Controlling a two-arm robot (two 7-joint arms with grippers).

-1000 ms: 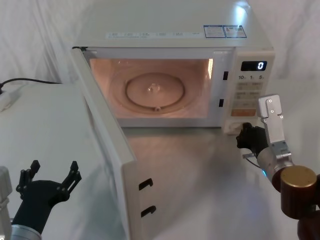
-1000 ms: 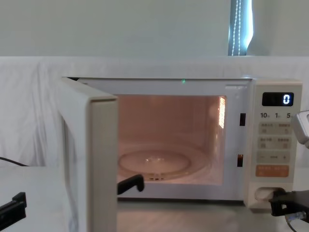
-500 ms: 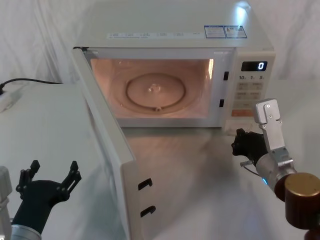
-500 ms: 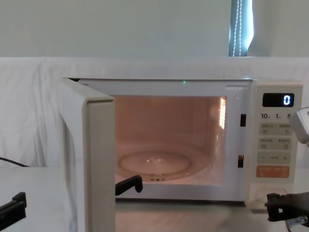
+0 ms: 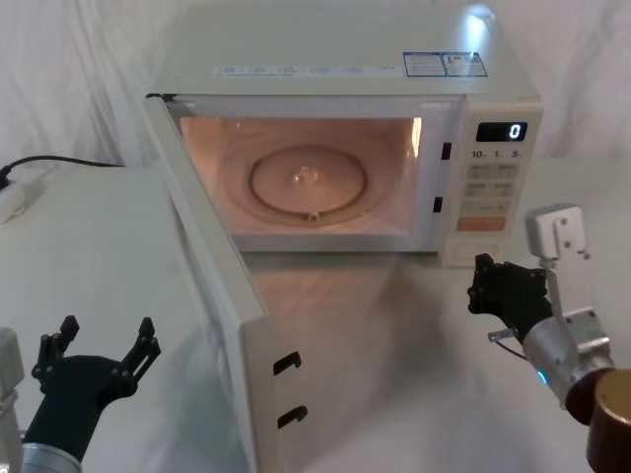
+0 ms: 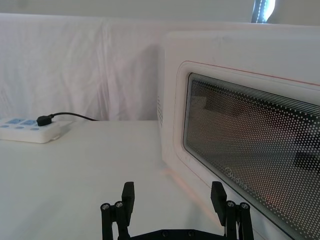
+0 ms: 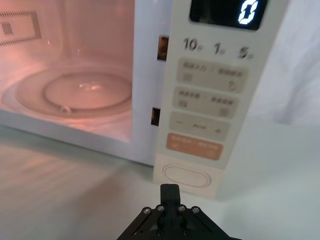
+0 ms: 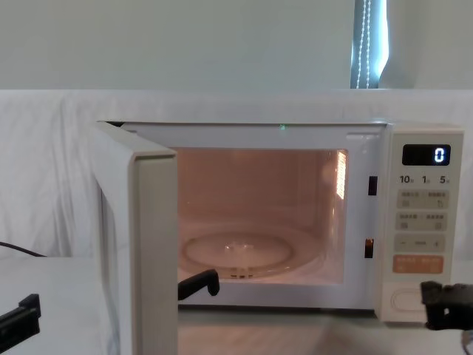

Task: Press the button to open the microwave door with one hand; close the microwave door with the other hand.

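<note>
**A:** The microwave door [image 5: 202, 286] stands swung wide on its left hinge, its free edge jutting toward the robot, the lit cavity and glass turntable [image 5: 307, 177] exposed. Why is the right gripper [image 5: 505, 288] sitting where it is?

**B:** It hangs just in front of the control panel's lower end, clear of the button [image 7: 185, 176], which is the wide cream key at the panel's foot beneath the orange pair. With the door open, the press looks done; by my reading that arm has no further job here. Its black fingers are drawn together into a single blunt tip, a sensible shape for poking a key.

**A:** And the left gripper [image 6: 174, 210]?

**B:** Low over the tabletop [image 5: 89, 246], on the outer side of the door, fingers spread apart and holding nothing. The dotted window [image 6: 255, 150] is near it in the left wrist view. That placement suits pushing the door shut, though I judge there to be no remaining step.

**A:** What can't be made out?

**B:** The panel's small labels are unreadable, though the display shows 0. The chest view cuts off most of both grippers. The door's bottom edge runs out of the head view. A power strip [image 6: 31, 129] lies well apart to the left, its cable trailing off.
</note>
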